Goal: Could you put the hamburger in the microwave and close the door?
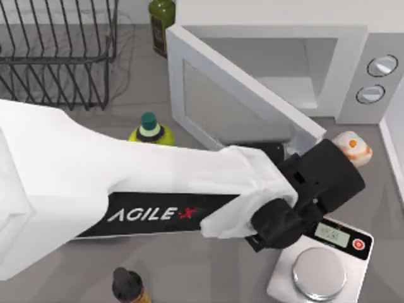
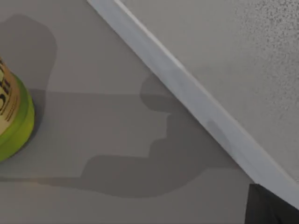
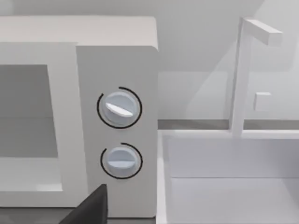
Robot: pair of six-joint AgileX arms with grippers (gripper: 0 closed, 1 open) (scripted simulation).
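Left claw [image 1: 344,154] near hamburger [image 1: 352,146] before microwave [image 1: 353,69] beside open door [image 1: 237,95]

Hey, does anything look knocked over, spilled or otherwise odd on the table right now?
Nothing looks spilled or toppled. The door hangs open, and the hamburger sits on the table beside the left gripper, outside the microwave. The yellow bottle stands upright.

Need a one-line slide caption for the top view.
Left gripper reaches past the open door toward the hamburger in front of the microwave.
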